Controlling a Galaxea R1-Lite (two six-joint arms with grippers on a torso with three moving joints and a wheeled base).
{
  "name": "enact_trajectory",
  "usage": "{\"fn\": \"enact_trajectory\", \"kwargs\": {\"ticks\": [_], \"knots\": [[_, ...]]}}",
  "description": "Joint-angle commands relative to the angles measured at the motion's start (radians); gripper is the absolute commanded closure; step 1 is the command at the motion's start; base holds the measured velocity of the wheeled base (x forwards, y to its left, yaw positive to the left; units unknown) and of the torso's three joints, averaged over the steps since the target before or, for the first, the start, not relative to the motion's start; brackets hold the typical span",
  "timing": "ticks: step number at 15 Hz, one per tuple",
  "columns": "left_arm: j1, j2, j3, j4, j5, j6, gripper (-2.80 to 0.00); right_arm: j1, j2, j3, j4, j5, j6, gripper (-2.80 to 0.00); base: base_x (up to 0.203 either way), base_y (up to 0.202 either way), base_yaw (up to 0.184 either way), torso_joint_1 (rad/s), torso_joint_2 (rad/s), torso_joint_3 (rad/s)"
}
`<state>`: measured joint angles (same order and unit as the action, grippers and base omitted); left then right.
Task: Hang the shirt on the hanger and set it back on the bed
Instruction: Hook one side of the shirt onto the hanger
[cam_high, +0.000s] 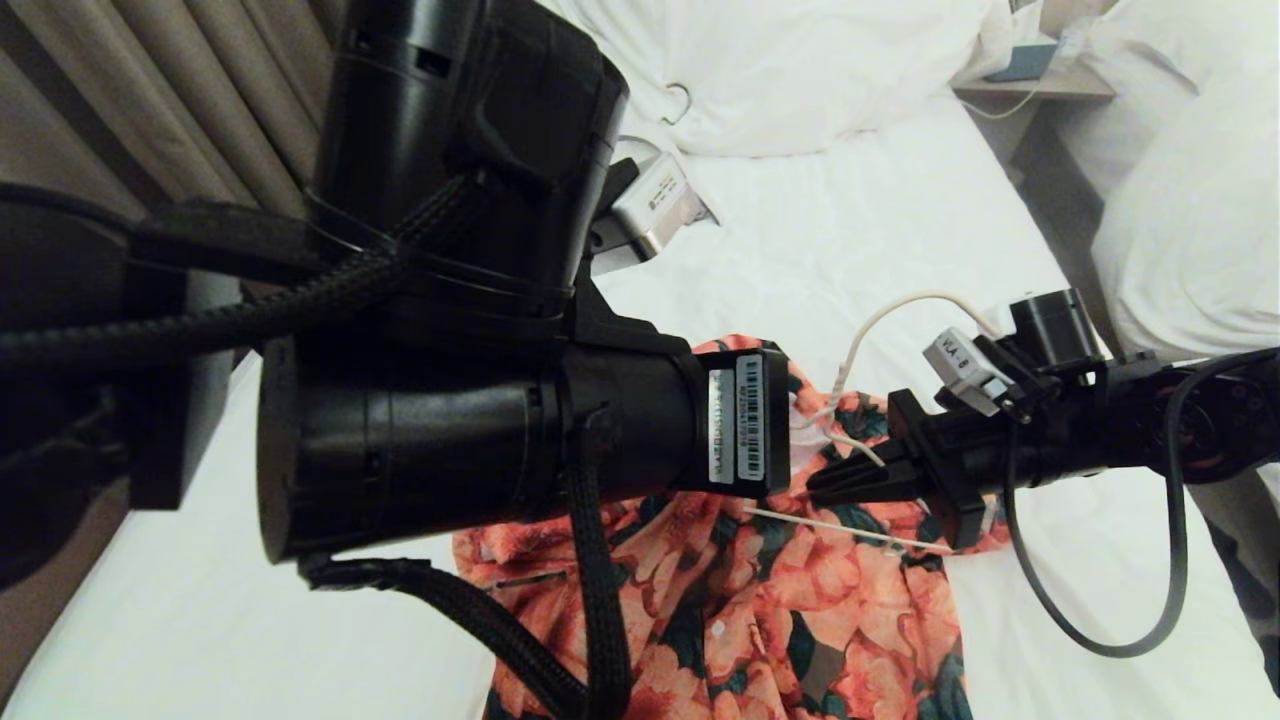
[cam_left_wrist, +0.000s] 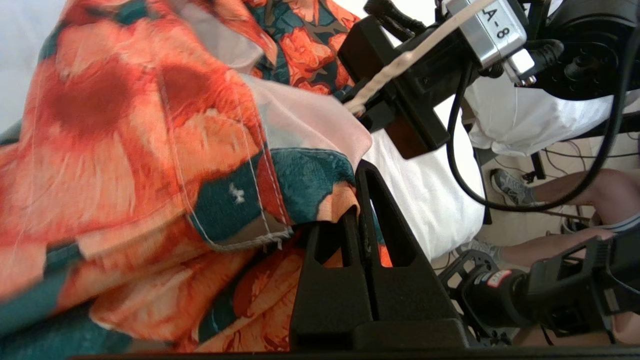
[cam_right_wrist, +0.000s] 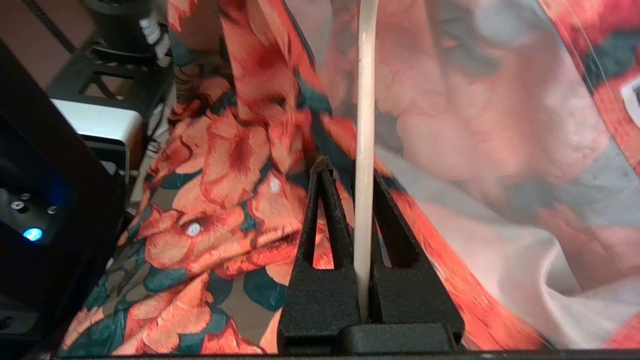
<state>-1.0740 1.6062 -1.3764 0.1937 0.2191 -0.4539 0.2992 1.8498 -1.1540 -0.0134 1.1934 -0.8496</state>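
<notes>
The shirt (cam_high: 760, 610) hangs over the bed (cam_high: 880, 230), pinched shut by the left gripper (cam_left_wrist: 357, 220). The right gripper (cam_right_wrist: 362, 200), nearer, grips the hanger (cam_right_wrist: 365, 125), whose wire runs up inside the cloth.

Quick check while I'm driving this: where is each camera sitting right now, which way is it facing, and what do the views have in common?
Head view: on the head, looking down at the bed; the left arm's bulk fills the left, the right gripper enters from the right.
Left wrist view: behind the left gripper, shut on the shirt; a person's leg shows beyond.
Right wrist view: behind the right gripper, shut on the hanger.
Shared: shirt and hanger appear in all three; the left wrist view also shows the right gripper.
</notes>
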Motion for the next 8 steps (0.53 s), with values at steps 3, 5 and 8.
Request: {"fn": "enact_trajectory", "kwargs": {"ticks": [3,5,8], "knots": [[-0.012,0.054,-0.001,-0.078,0.035,0.018,0.0,0.023,0.012,-0.027,0.003,0.009,0.003,0.0,0.0,0.0,0.0,0.0,0.0,0.0],[-0.029,0.064,0.003,-0.081,0.044,0.024,0.0,0.025,0.017,-0.032,0.003,0.011,0.003,0.0,0.0,0.0,0.0,0.0,0.0,0.0],[-0.038,0.077,0.008,-0.082,0.055,0.024,0.0,0.024,0.025,-0.033,0.0,0.012,0.003,0.0,0.0,0.0,0.0,0.0,0.0,0.0]]}}
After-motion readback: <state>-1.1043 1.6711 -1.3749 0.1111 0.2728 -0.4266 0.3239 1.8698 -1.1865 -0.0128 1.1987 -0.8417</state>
